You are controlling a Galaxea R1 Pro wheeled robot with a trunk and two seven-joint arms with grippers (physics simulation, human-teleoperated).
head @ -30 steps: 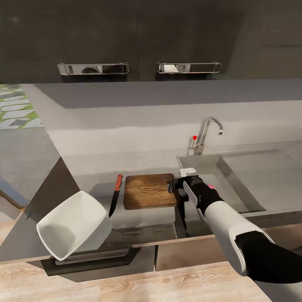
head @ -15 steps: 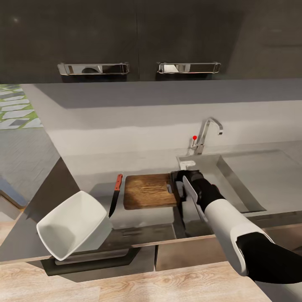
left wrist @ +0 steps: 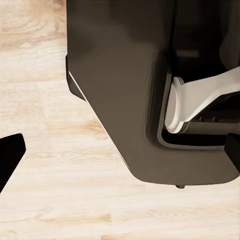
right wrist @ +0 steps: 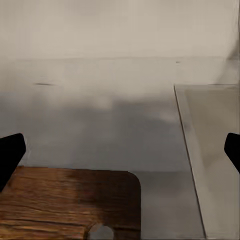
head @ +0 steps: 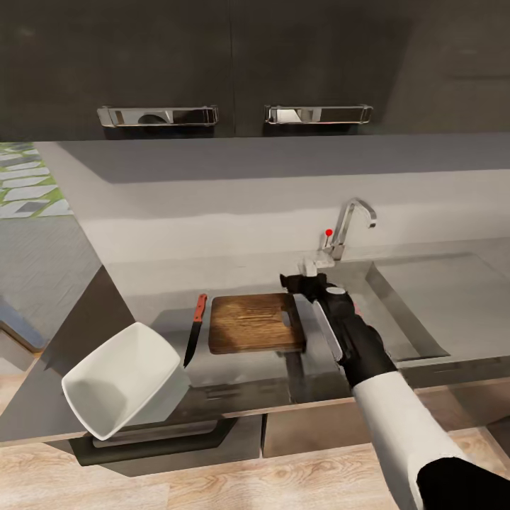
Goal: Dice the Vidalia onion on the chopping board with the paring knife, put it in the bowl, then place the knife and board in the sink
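Nearest the robot, the white bowl (head: 124,388) sits tilted at the front edge of the grey surface (head: 234,283), its open side facing up and toward the camera. Just beyond it the paring knife (head: 195,329) lies flat, red-brown handle pointing to the wall, close beside the chopping board (head: 251,323) but apart from it. The board rests flat, its handle slot at the end nearest the sink (head: 397,304). The right claw (head: 303,275) hovers past that end of the board, over the sink's near corner, and in the right wrist view its two dark fingertips (right wrist: 11,152) stand wide apart, released and empty, with the board's slotted corner below. The left claw (left wrist: 120,147) points at the wooden floor (left wrist: 45,150), fingertips spread, grasping nothing. Farther back stands the chrome tap (head: 348,225) with its red knob.
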